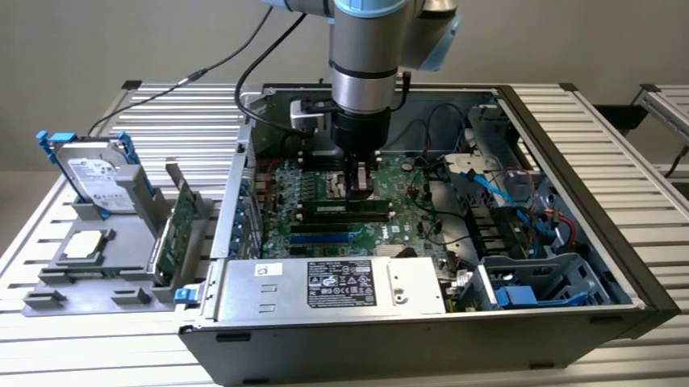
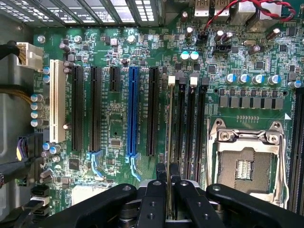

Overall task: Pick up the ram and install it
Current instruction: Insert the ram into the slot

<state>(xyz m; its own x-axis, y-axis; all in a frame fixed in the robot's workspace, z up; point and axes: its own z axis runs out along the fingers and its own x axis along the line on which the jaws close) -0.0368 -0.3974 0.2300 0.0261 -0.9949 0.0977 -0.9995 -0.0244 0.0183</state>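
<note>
The black two-fingered gripper is clamped on the long, thin green ram strip. The strip is seen edge-on, running along the long black memory slots of the green motherboard inside the open dark-grey metal computer case. A silver hard drive stands well apart at the exterior view's left.

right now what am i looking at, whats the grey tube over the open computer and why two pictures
The grey tube is a robot arm that reaches down into an open computer case lying on a slatted metal table. The exterior view watches from outside; the wrist view is from a camera on the arm, looking past its black gripper at the motherboard. The gripper pinches the ram, a thin strip seen edge-on, lined up along the black memory slots. On the exterior view's left, a grey rack holds a hard drive and a green expansion card.
</note>
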